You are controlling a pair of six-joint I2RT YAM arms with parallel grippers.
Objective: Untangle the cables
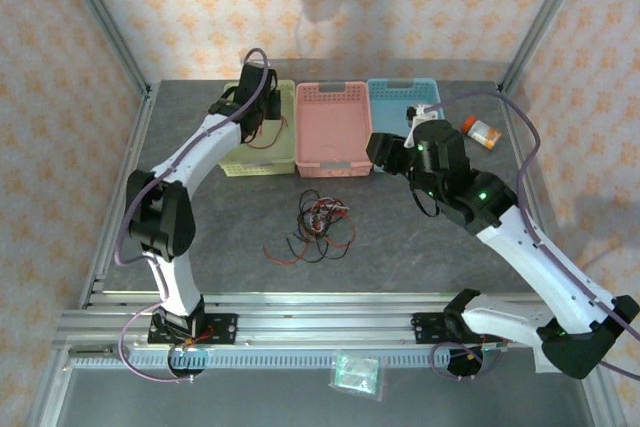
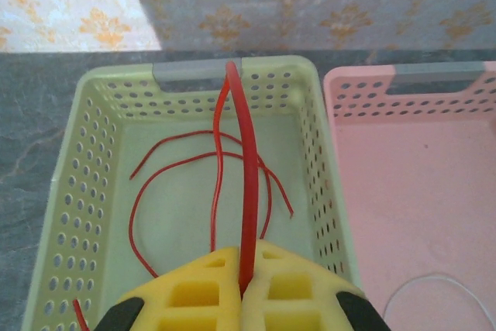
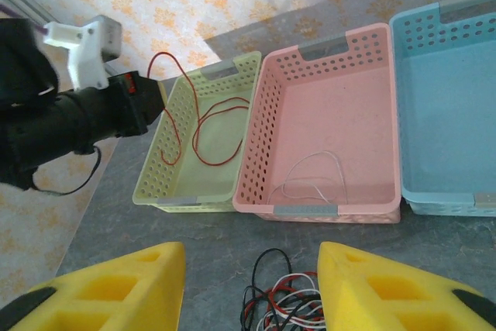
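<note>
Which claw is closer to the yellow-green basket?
Left. The left gripper hangs over the yellow-green basket, pinching a red cable; the right gripper hovers by the cable tangle.

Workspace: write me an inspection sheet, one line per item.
Surface: dark grey table.
Job's things: red, black and white cable tangle on the table; red cable in the green basket; white cable in the pink basket.
Clutter: orange-capped bottle beside the blue basket; plastic bag by the near rail.
Pincers: left pincer shut on the red cable; right pincer open high up, behind and to the right of the tangle.
Cables: purple-grey arm hoses, clear of the tangle.
Surroundings: patterned walls, metal frame.
</note>
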